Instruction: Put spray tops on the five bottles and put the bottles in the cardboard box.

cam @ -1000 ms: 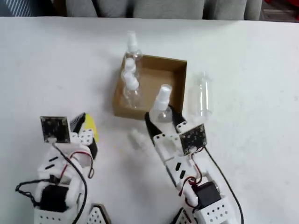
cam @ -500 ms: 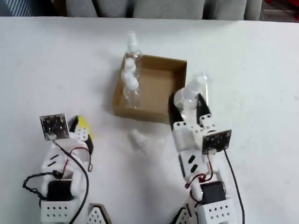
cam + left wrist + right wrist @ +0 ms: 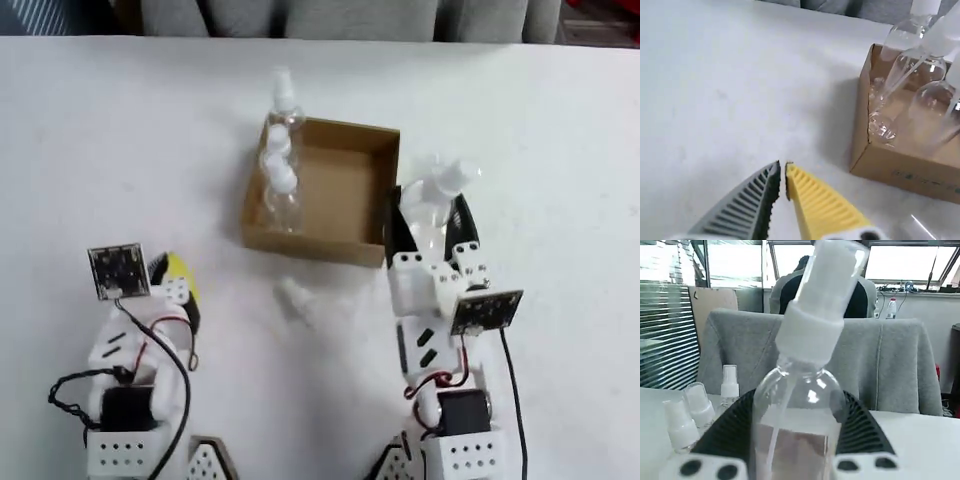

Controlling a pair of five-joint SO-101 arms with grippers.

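While the black fingers (image 3: 860, 425) of the right gripper (image 3: 432, 218) grip its clear body from both sides, the held bottle (image 3: 428, 205) sits just outside the right wall of the cardboard box (image 3: 340, 128). It is raised off the desk (image 3: 120, 130). Its long axis runs away from the arm's base. Its white spray top (image 3: 458, 176) points to the far side and leans a little to the right, so the bottle is tilted, not upright. In the right wrist view the same bottle (image 3: 797, 405) rises between the fingers, with its top (image 3: 822, 300) slanting off to one side.

Inside the box, two capped bottles (image 3: 280, 175) stand against the left wall, one behind the other. Another capped bottle (image 3: 283, 95) stands in the box's far left corner. A loose spray top (image 3: 295, 297) lies on the desk in front of the box, between the two arms.

The left gripper (image 3: 178, 268) is low over the desk, well to the left of the box. Its grey and yellow fingers (image 3: 815, 200) are nearly together, with a thin slit between them and nothing in it.
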